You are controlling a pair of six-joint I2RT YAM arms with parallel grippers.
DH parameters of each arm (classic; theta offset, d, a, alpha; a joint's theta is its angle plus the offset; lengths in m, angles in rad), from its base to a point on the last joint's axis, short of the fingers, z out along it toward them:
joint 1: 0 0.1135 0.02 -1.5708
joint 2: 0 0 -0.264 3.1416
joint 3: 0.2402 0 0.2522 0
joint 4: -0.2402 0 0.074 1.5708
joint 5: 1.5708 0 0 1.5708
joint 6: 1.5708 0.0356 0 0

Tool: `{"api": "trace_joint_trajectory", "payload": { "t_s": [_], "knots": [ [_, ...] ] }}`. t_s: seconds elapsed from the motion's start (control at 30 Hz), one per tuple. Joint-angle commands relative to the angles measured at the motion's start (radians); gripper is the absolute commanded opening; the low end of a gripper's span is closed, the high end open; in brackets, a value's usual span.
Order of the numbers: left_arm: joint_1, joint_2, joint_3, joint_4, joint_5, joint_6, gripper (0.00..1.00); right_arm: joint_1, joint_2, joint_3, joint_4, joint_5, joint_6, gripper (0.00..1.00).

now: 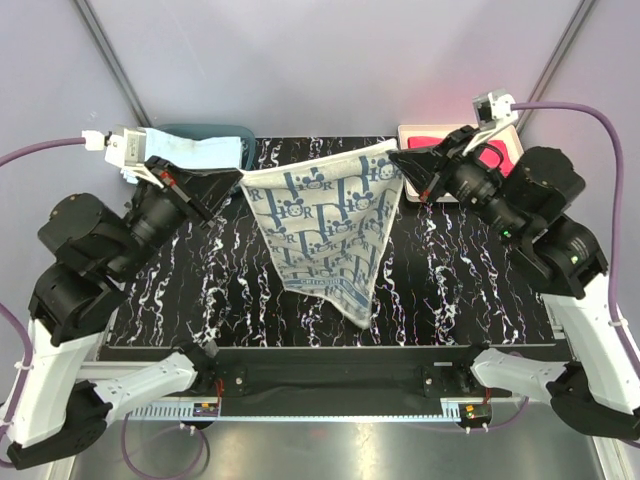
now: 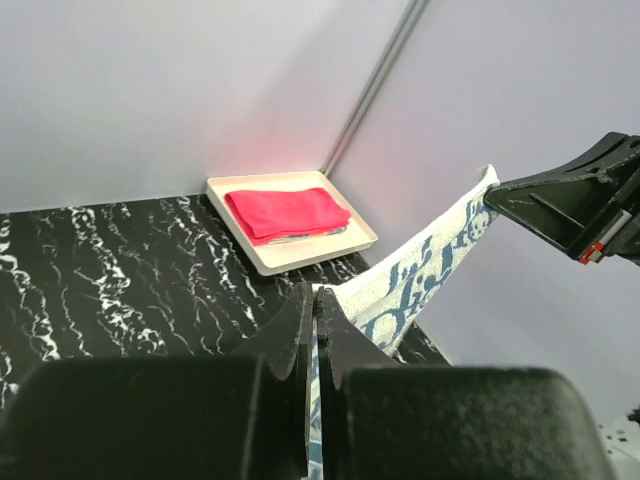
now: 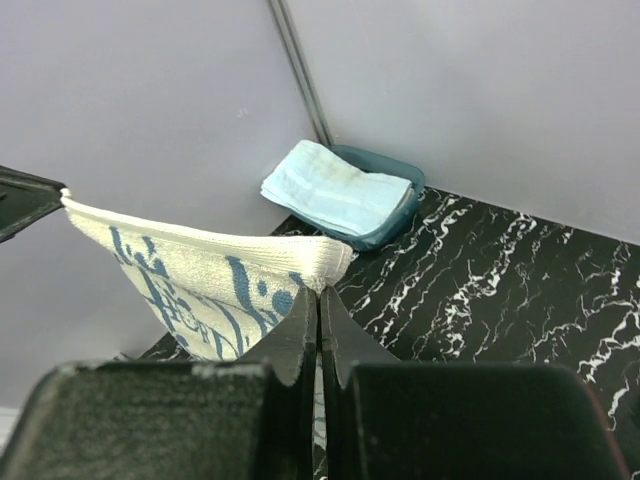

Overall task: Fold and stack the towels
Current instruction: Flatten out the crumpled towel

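Closest to your wrist cameras are the fingers themselves: the left gripper point(image 2: 315, 300) and the right gripper point(image 3: 318, 300) are each clamped tight on one top corner of the patterned towel point(image 1: 325, 230). It is strung between them above the table point(image 1: 450, 290) and sags to a point toward the near edge. Watch the tension (the top edge looks taut): spread the arms further and a corner could slip free. Lower it unevenly and the hanging point may bunch, skewing the fold. The red towel point(image 2: 288, 212) lies folded on the tray point(image 2: 300, 258); the light blue towel point(image 3: 335, 188) rests on the basket point(image 3: 405, 215).
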Motion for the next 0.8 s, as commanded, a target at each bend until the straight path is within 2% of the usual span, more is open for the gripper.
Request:
{"api": "trace_joint_trajectory", "payload": {
  "t_s": [0.0, 0.23, 0.4, 0.47, 0.5, 0.57, 0.6, 0.77],
  "knots": [
    [-0.002, -0.012, 0.051, -0.002, 0.043, 0.009, 0.0, 0.003, -0.025, 0.065, -0.022, -0.024, 0.006, 0.0],
    [-0.002, 0.006, 0.077, -0.016, 0.002, -0.013, 0.0, 0.003, -0.029, 0.065, -0.025, -0.035, 0.018, 0.0],
    [0.001, 0.097, 0.072, -0.019, -0.082, 0.001, 0.0, 0.001, 0.024, 0.02, 0.0, 0.056, -0.011, 0.0],
    [0.044, 0.162, 0.064, -0.004, -0.087, 0.001, 0.0, 0.0, 0.085, 0.006, 0.021, 0.109, -0.042, 0.0],
    [0.131, 0.186, 0.04, 0.01, -0.02, -0.01, 0.0, 0.0, 0.115, 0.008, 0.024, 0.123, -0.051, 0.0],
    [0.231, 0.233, 0.002, 0.086, 0.068, -0.059, 0.0, -0.014, 0.217, 0.017, 0.064, 0.148, -0.088, 0.0],
    [0.301, 0.282, -0.03, 0.111, 0.117, -0.071, 0.0, -0.031, 0.254, 0.023, 0.093, 0.134, -0.097, 0.0],
    [0.42, 0.5, -0.014, 0.251, 0.178, -0.088, 0.0, -0.227, 0.535, 0.056, 0.233, -0.08, -0.02, 0.0]
  ]
}}
